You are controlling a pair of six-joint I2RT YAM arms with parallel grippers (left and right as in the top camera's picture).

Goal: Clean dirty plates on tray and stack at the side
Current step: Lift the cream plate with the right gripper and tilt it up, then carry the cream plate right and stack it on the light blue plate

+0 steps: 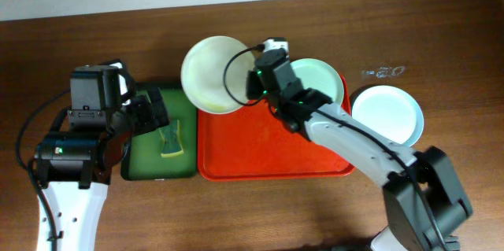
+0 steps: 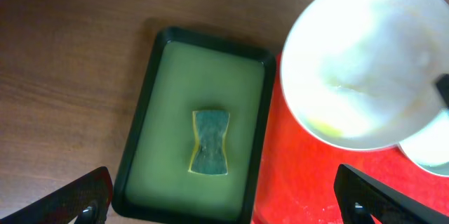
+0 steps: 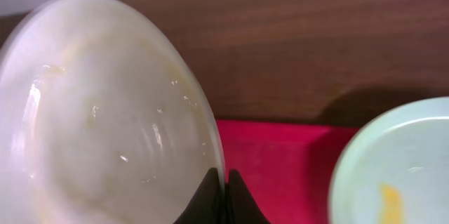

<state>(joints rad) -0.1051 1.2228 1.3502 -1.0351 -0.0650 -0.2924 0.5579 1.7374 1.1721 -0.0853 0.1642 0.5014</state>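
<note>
My right gripper (image 1: 253, 78) is shut on the rim of a dirty plate (image 1: 214, 74) and holds it tilted above the far left corner of the red-orange tray (image 1: 268, 153). In the right wrist view the fingers (image 3: 224, 189) pinch that plate's (image 3: 105, 126) edge. A second plate (image 1: 321, 82) with a yellow smear (image 3: 390, 201) lies on the tray's far right. A third plate (image 1: 387, 115) sits on the table right of the tray. My left gripper (image 1: 150, 113) is open and empty over the green tray; its fingers (image 2: 224, 210) are spread wide, and the held plate (image 2: 365, 62) shows at upper right.
A dark green tray (image 1: 157, 164) stands left of the red tray and holds a green and yellow sponge (image 1: 171, 139), also in the left wrist view (image 2: 210, 142). The brown table's far edge meets a white wall.
</note>
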